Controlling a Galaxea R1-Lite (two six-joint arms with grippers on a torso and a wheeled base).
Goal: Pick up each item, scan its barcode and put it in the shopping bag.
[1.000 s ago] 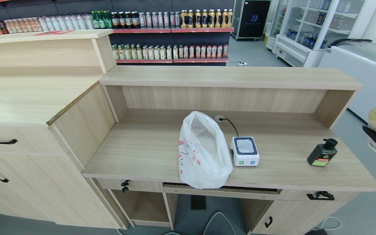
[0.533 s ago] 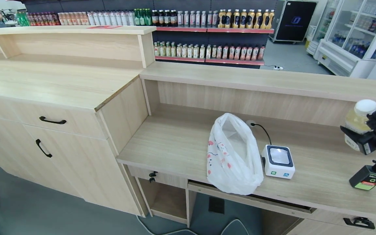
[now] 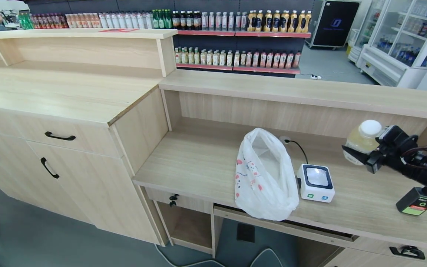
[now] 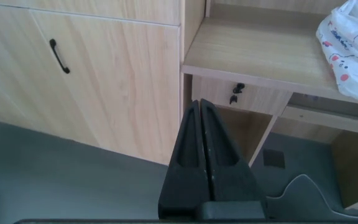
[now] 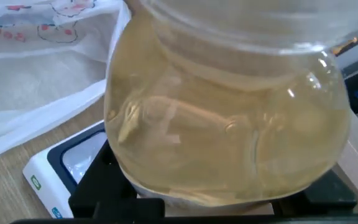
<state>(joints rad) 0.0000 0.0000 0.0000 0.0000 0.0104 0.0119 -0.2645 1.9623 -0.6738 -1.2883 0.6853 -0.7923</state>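
My right gripper [image 3: 360,158] is shut on a clear bottle of pale yellow drink [image 3: 360,142] with a white cap, held in the air right of the white barcode scanner [image 3: 315,183]. Up close, the bottle [image 5: 229,118] hangs beside the scanner [image 5: 73,165]. The white shopping bag [image 3: 263,174] with red prints stands open on the counter, touching the scanner's left side. A dark green pump bottle [image 3: 415,202] lies on the counter at the right, partly behind my right arm. My left gripper [image 4: 199,127] is shut and empty, held up near the counter's front.
The wooden counter [image 3: 198,163] has a raised back shelf [image 3: 291,92] over the work surface. A taller cabinet [image 3: 65,96] with black handles stands at the left. The scanner's black cable [image 3: 297,146] runs back to a hole in the counter.
The head camera turned left early on, shifting the scene right. Since half a second ago, my right gripper has carried the bottle leftward toward the scanner.
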